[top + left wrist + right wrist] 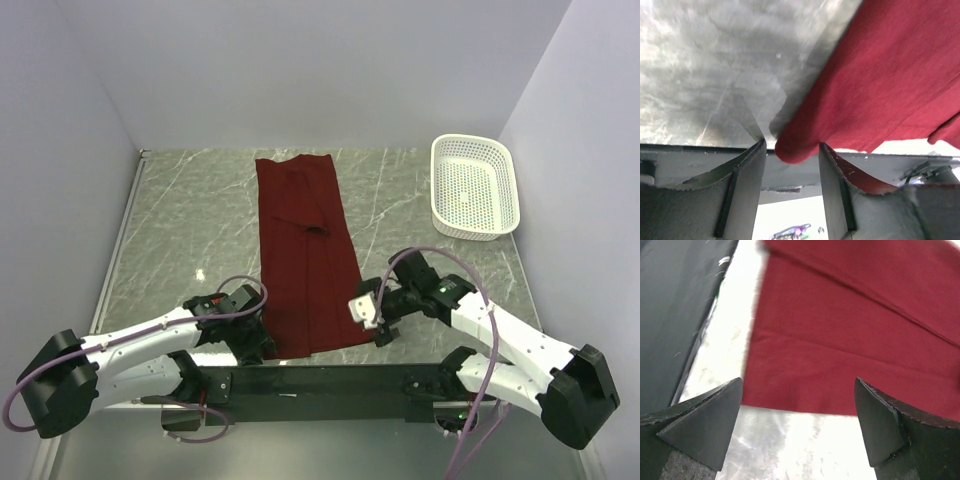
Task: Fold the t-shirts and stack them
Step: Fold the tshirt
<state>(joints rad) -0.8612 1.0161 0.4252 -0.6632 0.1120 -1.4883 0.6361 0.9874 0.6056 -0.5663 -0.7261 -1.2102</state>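
Left gripper (254, 343) straddles the near-left corner of the red t-shirt (300, 250), jaws open; right gripper (380, 328), jaws spread, faces the near-right corner. Both seem poised to lift the hem for folding.

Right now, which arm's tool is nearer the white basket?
Right. The right tool is on the basket's side of the red shirt; the left tool is beyond the shirt.

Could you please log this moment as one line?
red t-shirt: lengthwise strip; left claw: open, at near-left corner; right claw: open, by near-right corner

White arms (140, 340), purple cables (485, 320), dark-padded left pincer (791, 145).
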